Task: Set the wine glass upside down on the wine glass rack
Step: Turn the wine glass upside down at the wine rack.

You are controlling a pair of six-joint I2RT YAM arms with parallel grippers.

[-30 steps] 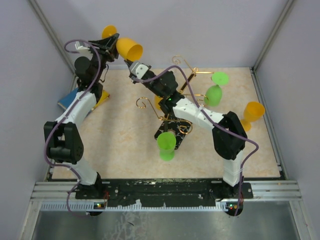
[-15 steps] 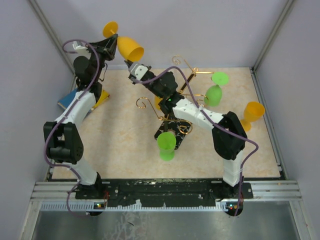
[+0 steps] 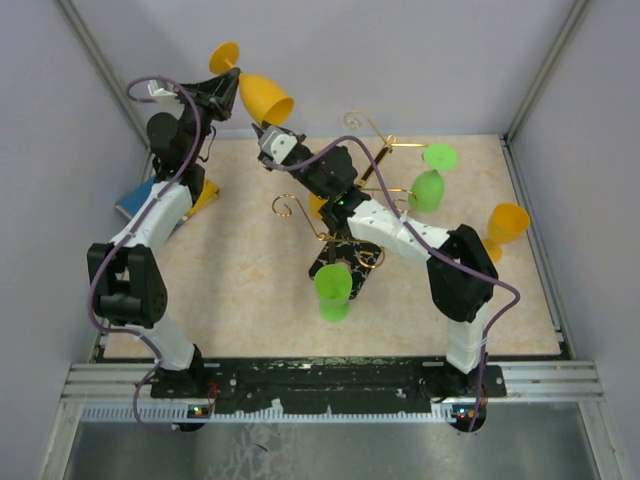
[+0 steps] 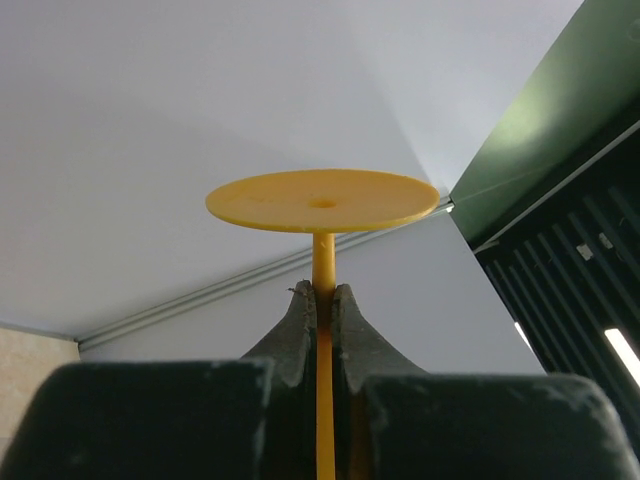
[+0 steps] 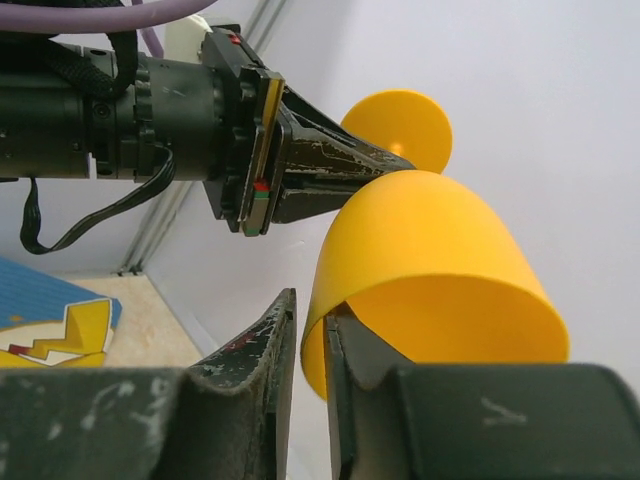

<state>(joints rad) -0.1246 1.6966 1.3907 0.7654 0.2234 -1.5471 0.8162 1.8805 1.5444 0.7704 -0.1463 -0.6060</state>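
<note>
1. Top external: L gripper (image 3: 234, 82) holds the orange wine glass (image 3: 265, 97) aloft near the back-left corner. Glass lies roughly sideways, foot twd wall, bowl mouth twd R arm, well apart from the wine glass rack (image 3: 345, 205).
2. Left wrist: L fingers (image 4: 300, 330) clamped tight on the stem, foot disc just above.
3. Right wrist: R gripper (image 5: 312, 312) straddles the bowl rim, one finger (image 5: 265, 340) outside, other inside. Squeezing or only touching: can't tell.
4. Step, my read: mid-air handover R to L, prob. so the glass can be inverted.
5. Next R frees the rim, while L keeps the stem. After that, carry to a free scroll arm; a green glass (image 3: 428, 188) appears to hang there already.
</note>
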